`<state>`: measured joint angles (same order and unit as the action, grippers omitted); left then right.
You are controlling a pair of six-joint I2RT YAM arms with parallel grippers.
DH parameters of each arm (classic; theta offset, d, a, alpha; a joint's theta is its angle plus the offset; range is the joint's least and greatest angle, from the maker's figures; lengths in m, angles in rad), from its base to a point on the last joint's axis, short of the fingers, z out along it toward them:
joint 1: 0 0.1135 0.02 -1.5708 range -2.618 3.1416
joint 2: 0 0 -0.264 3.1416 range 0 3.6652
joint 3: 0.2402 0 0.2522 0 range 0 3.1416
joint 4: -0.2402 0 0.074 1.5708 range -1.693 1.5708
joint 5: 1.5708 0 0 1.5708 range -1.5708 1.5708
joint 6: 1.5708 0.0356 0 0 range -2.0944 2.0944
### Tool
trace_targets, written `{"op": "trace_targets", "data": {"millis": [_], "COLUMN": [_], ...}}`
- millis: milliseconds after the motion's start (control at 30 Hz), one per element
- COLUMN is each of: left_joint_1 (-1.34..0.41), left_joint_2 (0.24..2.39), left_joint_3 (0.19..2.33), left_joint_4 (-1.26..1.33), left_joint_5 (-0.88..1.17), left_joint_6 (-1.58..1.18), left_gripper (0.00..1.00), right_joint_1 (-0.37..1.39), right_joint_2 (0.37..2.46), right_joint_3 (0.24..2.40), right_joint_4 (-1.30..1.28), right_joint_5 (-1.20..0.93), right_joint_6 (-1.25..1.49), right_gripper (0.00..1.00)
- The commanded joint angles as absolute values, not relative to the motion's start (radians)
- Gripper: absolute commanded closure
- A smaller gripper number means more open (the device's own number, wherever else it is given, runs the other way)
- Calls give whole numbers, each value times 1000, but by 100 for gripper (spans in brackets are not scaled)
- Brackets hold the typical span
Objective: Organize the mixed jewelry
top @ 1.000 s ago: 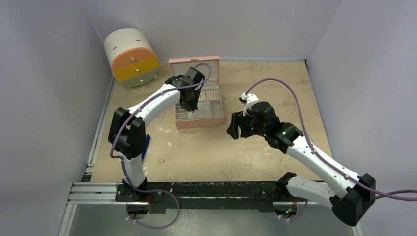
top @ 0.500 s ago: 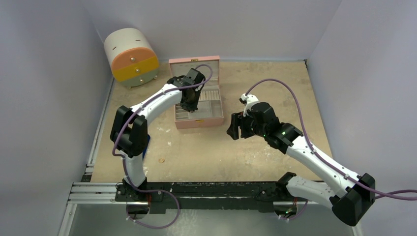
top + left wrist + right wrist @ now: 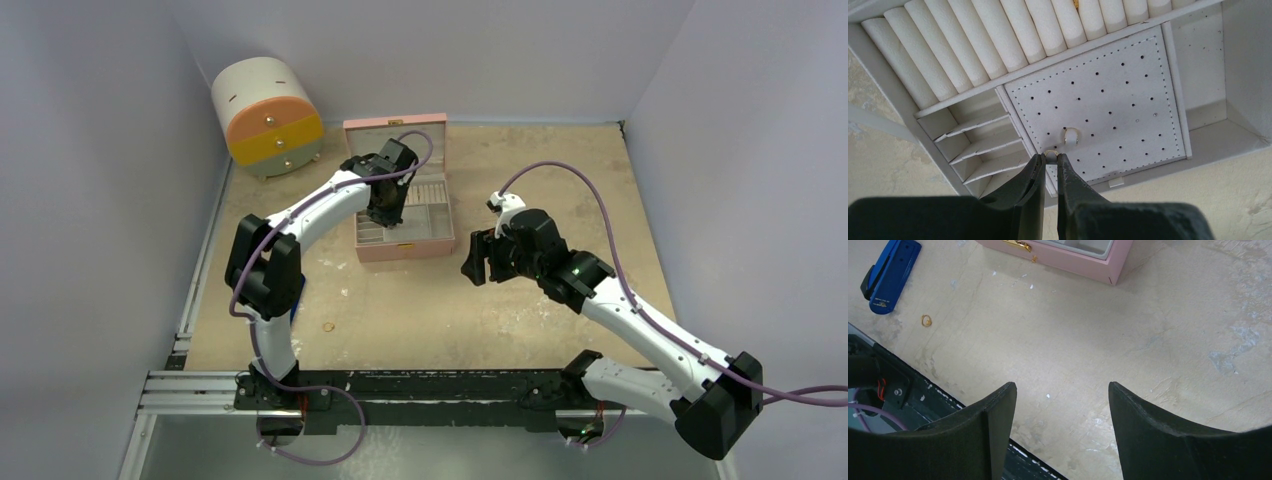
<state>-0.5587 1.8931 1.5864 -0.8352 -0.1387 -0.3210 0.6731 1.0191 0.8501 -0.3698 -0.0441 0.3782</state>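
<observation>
Jewelry here means tiny gold bits, and we can see four of them. One gold ring (image 3: 1050, 154) is pinched between the tips of the left tool (image 3: 1049, 161), which is closed on it. It hangs right over the near edge of the dotted pad (image 3: 1108, 100) inside the pink box (image 3: 405, 249). A second ring (image 3: 1071, 136) sits on that pad just past the tips. A third ring (image 3: 926, 320) lies on the tabletop (image 3: 1128, 330), near the blue thing (image 3: 890, 269) and well apart from the box. The right tool (image 3: 1062, 390) hangs open over the tabletop and holds nothing.

We think these rings are very light and hard. They look smooth enough to slip or flick away if we squeeze them off-centre. Each is much thinner than a fingertip, so we would pinch it gently across its band with only the very tips. The ring lying flat on the tabletop looks hardest to lift, because there is so little to get under. The soft rolls (image 3: 998, 35) at the back of the box look made for holding rings.
</observation>
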Motion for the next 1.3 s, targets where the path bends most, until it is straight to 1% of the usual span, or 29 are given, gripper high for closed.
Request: {"op": "trace_targets", "data": {"millis": [0,133,333,433,500,600,733,1033,1267], "left_joint_1": [-560,-560,-560,-560,-560,-560,-560,-560,-560], "left_joint_2": [1897,1907,1915,1912,1909,1898,1868,1791,1663], "left_joint_3": [1625,1626,1625,1621,1620,1617,1614,1594,1569], "left_joint_4": [-818,-816,-806,-803,-801,-797,-796,-794,-806], "left_joint_5": [-149,-152,-153,-163,-167,-169,-173,-165,-159], "left_joint_6": [-308,-309,-314,-314,-314,-314,-314,-316,-320], "left_gripper": [100,100,100,94,87,85,79,75,73], "right_joint_1": [670,671,671,670,671,670,672,671,671], "right_joint_2": [997,996,994,996,997,1000,1007,1017,1029], "right_joint_3": [845,842,845,843,844,847,856,878,895], "right_joint_4": [-364,-364,-369,-369,-368,-365,-363,-355,-333], "right_joint_5": [-55,-55,-58,-59,-62,-63,-67,-77,-97], "right_joint_6": [390,393,396,398,398,399,399,395,388], "right_gripper": [29,29,26,24,23,22,21,21,21]}}
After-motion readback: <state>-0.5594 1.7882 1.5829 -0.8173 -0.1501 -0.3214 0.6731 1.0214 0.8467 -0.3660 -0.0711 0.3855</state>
